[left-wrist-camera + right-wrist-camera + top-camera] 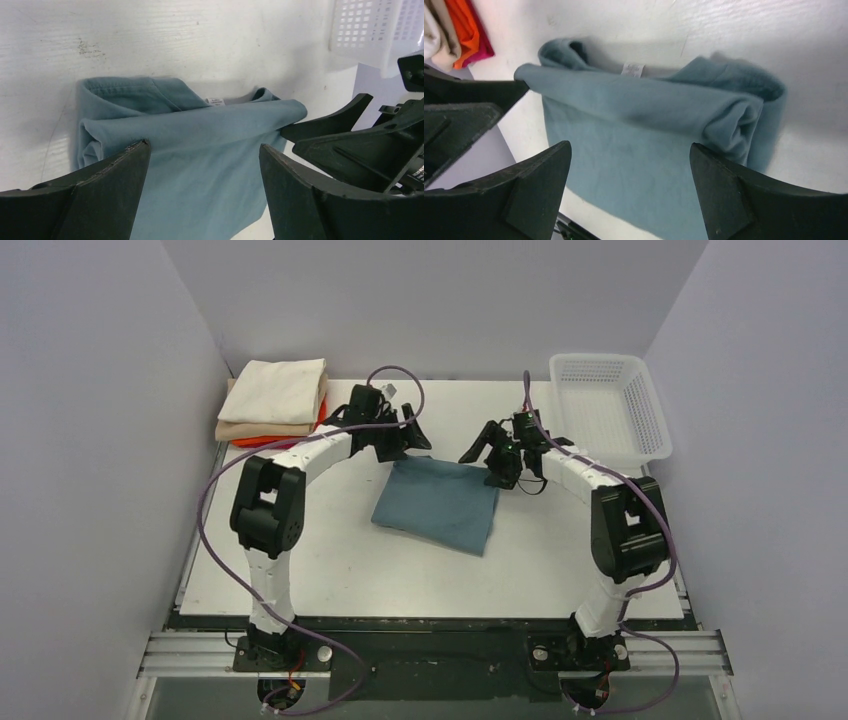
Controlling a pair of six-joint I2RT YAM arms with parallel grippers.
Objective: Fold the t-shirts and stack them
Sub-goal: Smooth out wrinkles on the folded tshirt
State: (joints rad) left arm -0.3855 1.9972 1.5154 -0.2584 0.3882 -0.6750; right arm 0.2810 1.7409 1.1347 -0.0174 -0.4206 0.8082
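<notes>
A white table (330,560) is seen from above, with two black-and-white robot arms reaching in from its near edge. At the centre lies a large dusty teal-blue cotton t-shirt (438,505), folded into a compact, slightly skewed rectangle. Its doubled edge faces the far side of the table, and a small white neck label (215,101) shows just behind that edge.

The left gripper (203,145) hovers over the far left corner of the teal shirt. Its two dark fingers are spread wide and hold nothing. The right gripper (629,145) hovers over the far right corner, its fingers also wide apart and empty. The two grippers face each other, close together across the folded edge.

This looks like the end of the folding step, with the shirt folded and resting free on the table. The next move would probably be to grip the bundle on both sides and carry it to the pile at the far left. Both sides need to be lifted together so the layers do not slide open.

Counted:
- One teal shirt lies at the centre of the table.
- One stack of folded shirts (275,400) shows four colours, with cream on top, then tan, orange and red.
- One white perforated plastic basket (597,358) sits at the far right.
- There are two grippers.
</notes>
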